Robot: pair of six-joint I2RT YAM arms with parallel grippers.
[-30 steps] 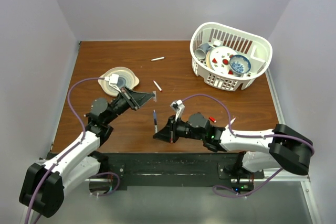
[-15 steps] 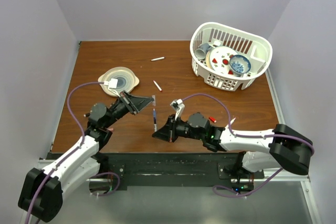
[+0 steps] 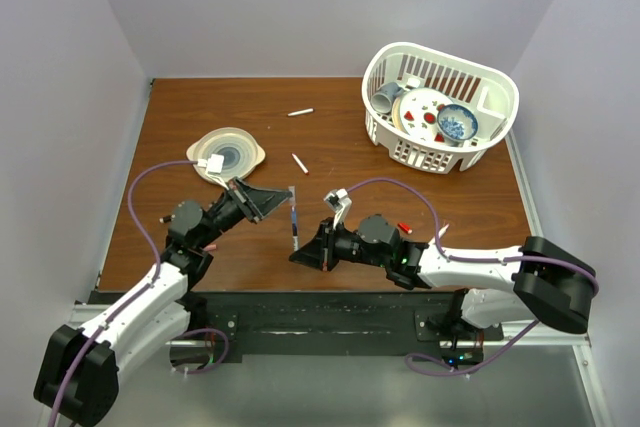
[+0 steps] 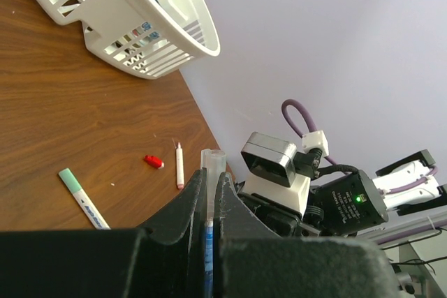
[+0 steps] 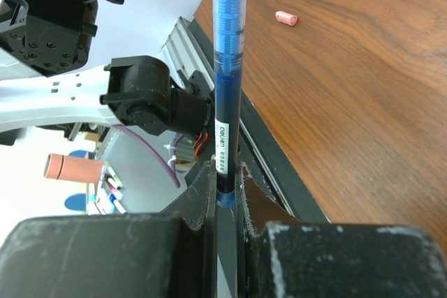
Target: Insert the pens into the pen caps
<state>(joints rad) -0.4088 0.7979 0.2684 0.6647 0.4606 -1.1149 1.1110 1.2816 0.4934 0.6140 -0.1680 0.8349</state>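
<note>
Left gripper (image 3: 288, 193) pinches a pale cap (image 4: 213, 162) above the table (image 3: 420, 207) between both arms; right gripper (image 5: 225, 186) clamps the blue pen (image 5: 228, 68), tip near the cap; keeping both axes aligned and pushing straight should seat it.

The scene is lit brightly and evenly from above by soft, diffuse light. In the top view only faint, short shadows are cast on the brown table (image 3: 200, 107), and no glare is seen. In the left wrist view the pale wall is washed out, the left gripper (image 4: 211, 181) is underexposed to near black, and the translucent pen cap (image 4: 213, 162) is low in contrast. In the right wrist view the blue pen (image 5: 227, 82) is rendered sharply, and the table behind it is fairly sharp too.
</note>
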